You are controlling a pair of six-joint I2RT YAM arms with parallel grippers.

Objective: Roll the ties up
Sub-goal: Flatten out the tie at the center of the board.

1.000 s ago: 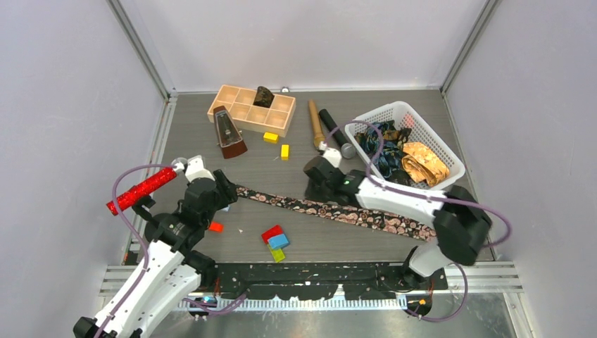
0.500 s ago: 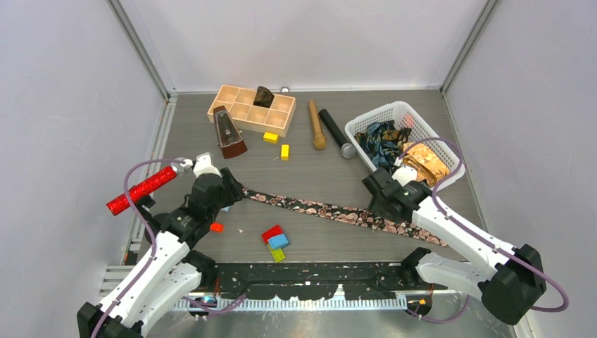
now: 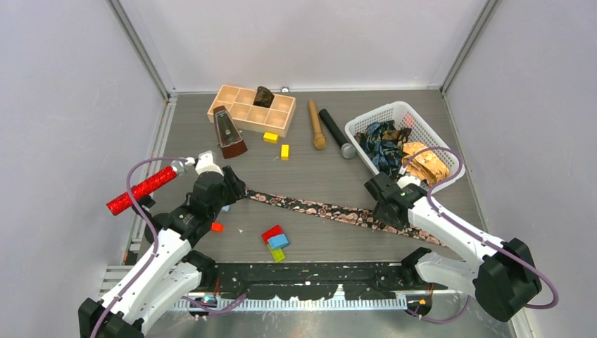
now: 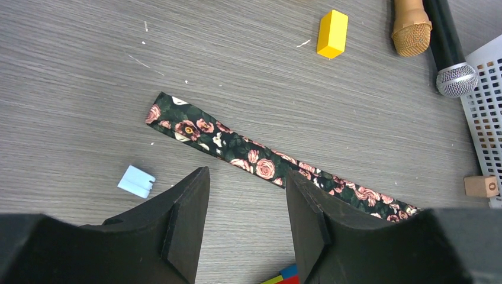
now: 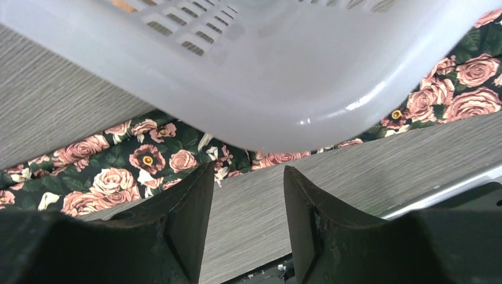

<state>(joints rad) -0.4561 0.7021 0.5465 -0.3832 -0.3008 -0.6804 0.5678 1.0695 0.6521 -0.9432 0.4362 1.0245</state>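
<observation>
Black rose-print tie (image 3: 331, 210) lies flat, unrolled, on the bench (image 3: 317, 169), left hand (image 3: 234, 190) and right hand (image 3: 384, 211) both open and empty over it; more ties (image 3: 384, 141) wait in the basket (image 3: 394, 107), one dark lump (image 3: 264, 96) in the wooden tray (image 3: 232, 95) possibly rolled.

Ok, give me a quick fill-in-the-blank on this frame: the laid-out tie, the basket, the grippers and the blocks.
1. The rose-patterned tie lies ___ on the table, not rolled.
2. The other ties are piled in the white ___.
3. The left gripper and the right gripper are both ___, holding nothing.
4. The two blocks nearest the wooden tray are ___.
Missing words: flat; basket; open; yellow.
</observation>
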